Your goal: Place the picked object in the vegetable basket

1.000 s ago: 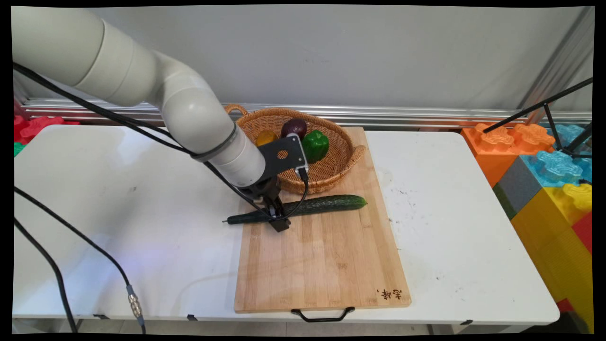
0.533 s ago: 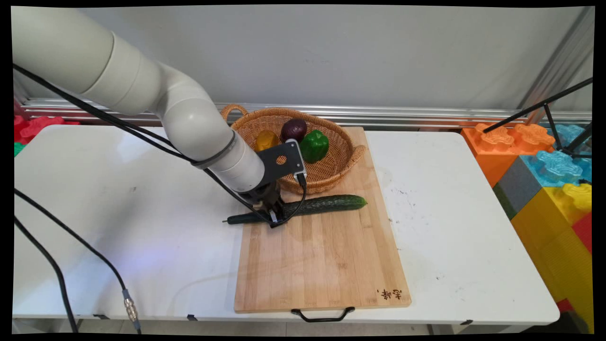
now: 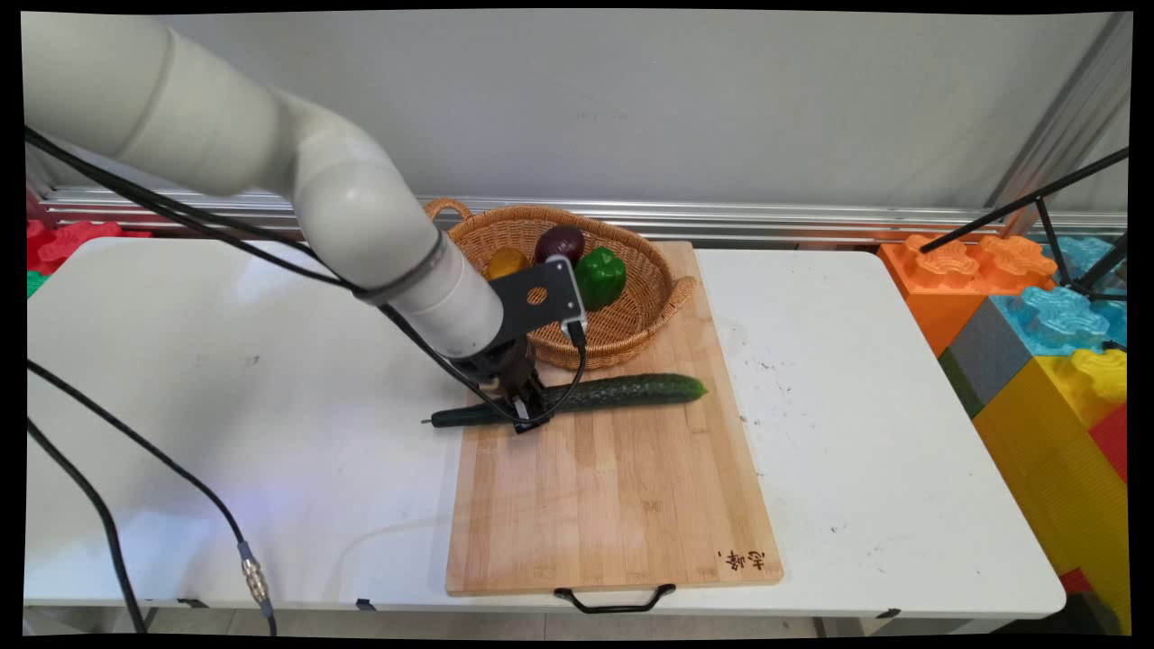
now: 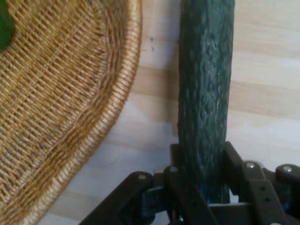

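A long dark green cucumber (image 3: 622, 393) lies across the far part of the wooden cutting board (image 3: 622, 505), its thin stem end poking out over the board's left edge. My gripper (image 3: 526, 413) is shut on the cucumber near that left end. In the hand view the cucumber (image 4: 206, 89) runs straight up from between the black fingers (image 4: 234, 161), which press on both its sides. The wicker basket (image 4: 61, 103) is right beside it on the left of that view.
The wicker basket (image 3: 645, 311) sits on the board's far end, holding a green pepper (image 3: 600, 276), a dark purple onion (image 3: 560, 243) and a yellow-orange fruit (image 3: 506, 262). Big coloured foam blocks (image 3: 1055, 361) stand off the table's right end. Black cables (image 3: 135, 451) hang at left.
The fingers have shut on the cucumber. Its right end has since shifted slightly right and up, and the wrist has moved a little.
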{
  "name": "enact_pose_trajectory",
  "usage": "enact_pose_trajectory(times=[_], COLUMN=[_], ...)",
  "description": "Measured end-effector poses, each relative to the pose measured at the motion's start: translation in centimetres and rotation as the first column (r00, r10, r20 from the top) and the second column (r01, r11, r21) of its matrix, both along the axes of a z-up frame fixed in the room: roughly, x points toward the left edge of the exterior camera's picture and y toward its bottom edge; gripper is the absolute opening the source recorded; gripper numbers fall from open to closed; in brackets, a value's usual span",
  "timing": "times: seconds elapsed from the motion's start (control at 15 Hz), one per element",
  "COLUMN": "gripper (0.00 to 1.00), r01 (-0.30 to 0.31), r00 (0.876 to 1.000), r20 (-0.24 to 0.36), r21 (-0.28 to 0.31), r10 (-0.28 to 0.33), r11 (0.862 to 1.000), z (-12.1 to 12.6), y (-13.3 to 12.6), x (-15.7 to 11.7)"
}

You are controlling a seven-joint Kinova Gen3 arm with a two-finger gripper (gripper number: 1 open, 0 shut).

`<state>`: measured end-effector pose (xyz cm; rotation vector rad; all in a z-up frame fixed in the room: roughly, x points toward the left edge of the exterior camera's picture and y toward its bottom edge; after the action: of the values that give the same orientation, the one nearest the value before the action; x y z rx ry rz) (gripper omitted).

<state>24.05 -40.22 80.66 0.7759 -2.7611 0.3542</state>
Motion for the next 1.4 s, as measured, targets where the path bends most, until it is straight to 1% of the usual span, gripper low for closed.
enact_pose_trajectory(times=[0.2,0.27,0.4,0.6,0.73,0.93,1.07,1.13,1.27,1.4], gripper=[0.0,0.0,0.0,0.0,0.0,0.0,0.0,0.0,0.0,0.0], r01=[0.032,0.052,0.089,0.153,0.187,0.215,0.217,0.211,0.193,0.178], r00=[0.999,0.999,0.996,0.988,0.982,0.977,0.976,0.977,0.98,0.982], r20=[0.005,0.002,-0.006,-0.011,0.001,0.032,0.061,0.077,0.097,0.1], r21=[-0.002,-0.005,-0.022,-0.07,-0.112,-0.176,-0.218,-0.236,-0.249,-0.223], r10=[-0.032,-0.052,-0.089,-0.154,-0.188,-0.213,-0.209,-0.198,-0.174,-0.159], r11=[0.999,0.999,0.996,0.986,0.976,0.961,0.951,0.949,0.949,0.958], z=[3.6,5.2,7.4,10.6,12.0,13.0,13.2,13.1,12.3,10.5], y=[0.4,0.4,0.2,-0.8,-1.9,-4.0,-5.5,-6.2,-7.4,-8.3], x=[-0.6,-0.9,-1.5,-2.0,-1.9,-0.9,0.2,0.9,2.5,3.9])
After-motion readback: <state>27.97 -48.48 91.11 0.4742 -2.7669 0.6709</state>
